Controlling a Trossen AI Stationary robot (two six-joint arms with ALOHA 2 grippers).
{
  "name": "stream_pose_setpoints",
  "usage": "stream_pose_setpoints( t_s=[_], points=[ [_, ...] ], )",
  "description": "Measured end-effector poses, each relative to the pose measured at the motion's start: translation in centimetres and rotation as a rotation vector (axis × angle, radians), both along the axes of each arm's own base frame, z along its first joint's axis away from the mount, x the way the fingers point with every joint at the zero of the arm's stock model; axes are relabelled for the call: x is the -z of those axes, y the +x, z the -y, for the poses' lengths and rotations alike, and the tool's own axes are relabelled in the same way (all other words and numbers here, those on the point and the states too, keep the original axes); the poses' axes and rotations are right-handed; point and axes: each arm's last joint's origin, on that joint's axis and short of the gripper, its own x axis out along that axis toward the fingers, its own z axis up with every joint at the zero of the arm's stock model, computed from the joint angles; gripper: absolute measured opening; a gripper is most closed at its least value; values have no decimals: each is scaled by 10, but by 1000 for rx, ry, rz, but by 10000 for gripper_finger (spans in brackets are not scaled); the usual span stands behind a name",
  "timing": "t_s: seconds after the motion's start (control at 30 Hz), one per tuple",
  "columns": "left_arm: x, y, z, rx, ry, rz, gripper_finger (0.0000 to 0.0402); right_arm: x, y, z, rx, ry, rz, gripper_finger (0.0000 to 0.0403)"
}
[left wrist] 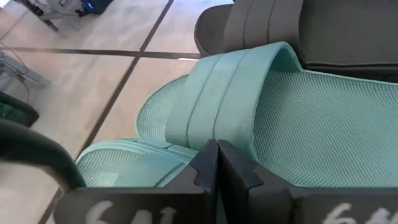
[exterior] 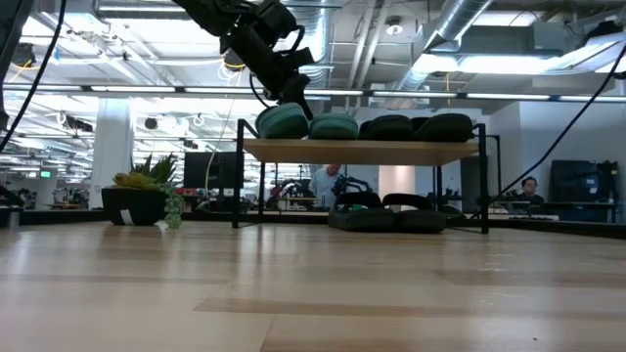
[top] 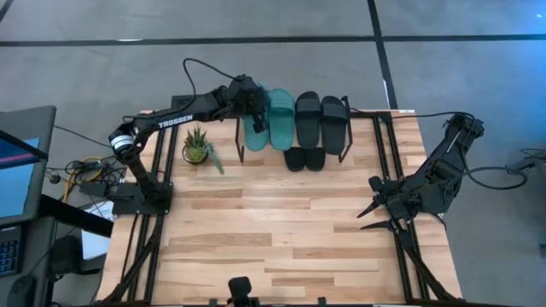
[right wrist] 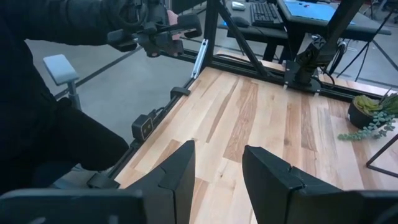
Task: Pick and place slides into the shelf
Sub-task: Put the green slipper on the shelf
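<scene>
Best done slowly here: keep the left gripper (top: pixel 253 104) pressing or nudging gently at the outermost teal sandal (top: pixel 255 130) on the shelf (exterior: pixel 362 151), fingers pressed together with nothing between them, squaring that sandal against its twin without shoving the row. Judged the final tidy-up of the placing, since no sandal lies loose on the table (top: pixel 281 230). Worth watching: a push too hard could slide the teal pair off the shelf's far edge, or crowd the black ones.

On the shelf's top board, running away from the left gripper: second teal sandal (top: pixel 281 119) just beside the first, then black sandal (top: pixel 307 118), then another black sandal (top: pixel 334 119), all side by side and touching or nearly so. Under the shelf, on the table: last black pair (top: pixel 304 159), tucked between the legs toward the near edge.

Well apart from the shelf, at the table's right edge: right gripper (top: pixel 374 215), held well above the table top, fingers standing apart, empty. Beside the shelf's left legs: small potted plant (top: pixel 198 147).
</scene>
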Motion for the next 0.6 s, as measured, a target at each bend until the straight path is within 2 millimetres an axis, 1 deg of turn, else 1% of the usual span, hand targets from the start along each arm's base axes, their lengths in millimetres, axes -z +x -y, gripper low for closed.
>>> stream_pose_setpoints(
  t_s=[0.6],
  points=[
    [2, -1, -1, -19, -39, 8, 0, -1, 0, 0, 0, 6, 5, 122]
  ],
)
